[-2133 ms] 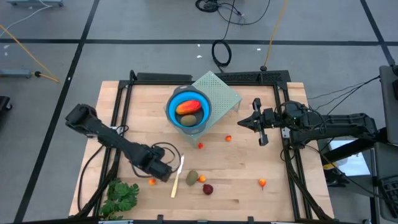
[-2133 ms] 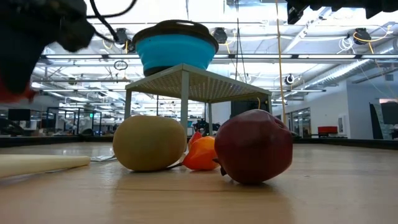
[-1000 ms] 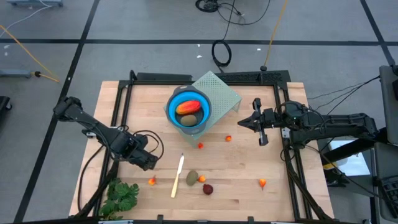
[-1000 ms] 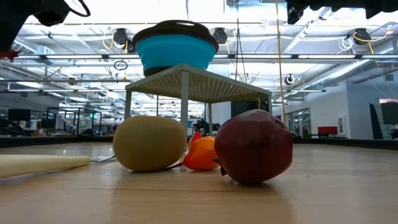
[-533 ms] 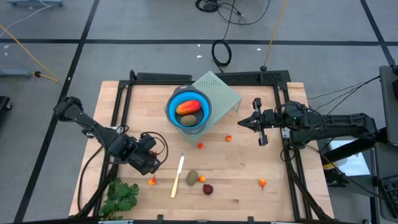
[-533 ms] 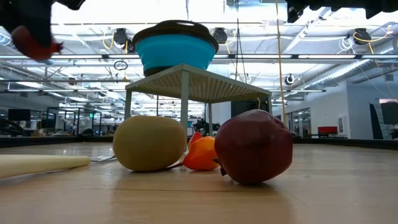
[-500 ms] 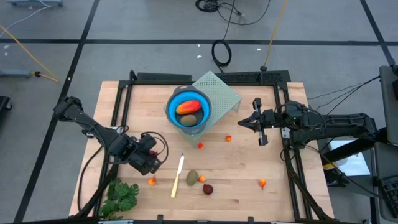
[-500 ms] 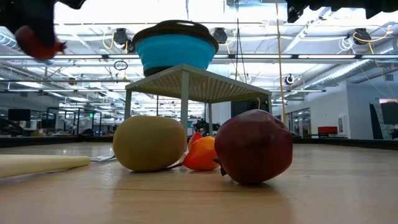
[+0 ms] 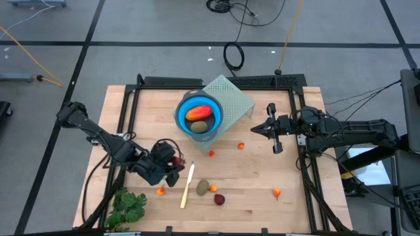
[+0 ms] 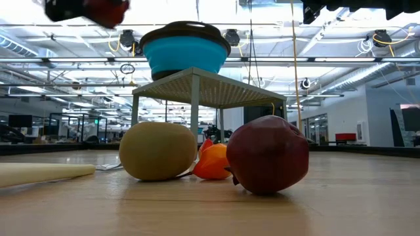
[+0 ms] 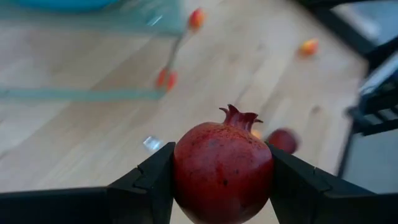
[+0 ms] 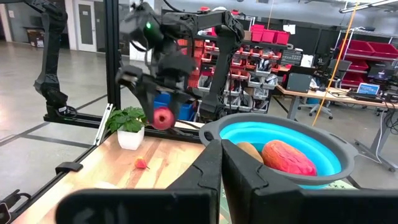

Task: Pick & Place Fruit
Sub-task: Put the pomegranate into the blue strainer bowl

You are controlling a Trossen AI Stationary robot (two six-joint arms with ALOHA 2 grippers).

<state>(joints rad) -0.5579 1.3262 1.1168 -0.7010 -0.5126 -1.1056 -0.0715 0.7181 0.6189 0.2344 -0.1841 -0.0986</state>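
My left gripper (image 9: 174,162) hangs above the table's left middle, shut on a dark red ball fruit (image 11: 224,171) with a small crown; the right wrist view also shows this fruit (image 12: 163,118). A blue bowl (image 9: 199,115) on a mesh rack (image 9: 233,98) holds an orange-red oblong (image 9: 198,112) and a brown-green oval (image 9: 199,126). On the table near the front lie another brown-green oval (image 9: 203,187), a dark red ball (image 9: 219,198) and small orange bits (image 9: 161,191). My right gripper (image 9: 270,128) waits shut at the right edge. My left gripper pinches the dark red ball by two opposite sides (image 11: 183,174) between its two fingers (image 11: 146,183). The fingers come slanting from the table's left. The fruit is lifted clear of the table, its crown (image 11: 236,117) pointing away from the wrist.
A pale cream stick (image 9: 188,185) lies beside the front oval, and a leafy green bunch (image 9: 128,208) sits at the front left corner. More orange bits lie at the middle (image 9: 211,153), (image 9: 241,145) and front right (image 9: 277,193). Black frame rails (image 9: 125,131) border the table.
My left gripper has moved up and toward the table's right, toward the bowl, carrying the dark red ball clear of the table. In the low view the fruit has climbed from the left edge toward the bowl's height.
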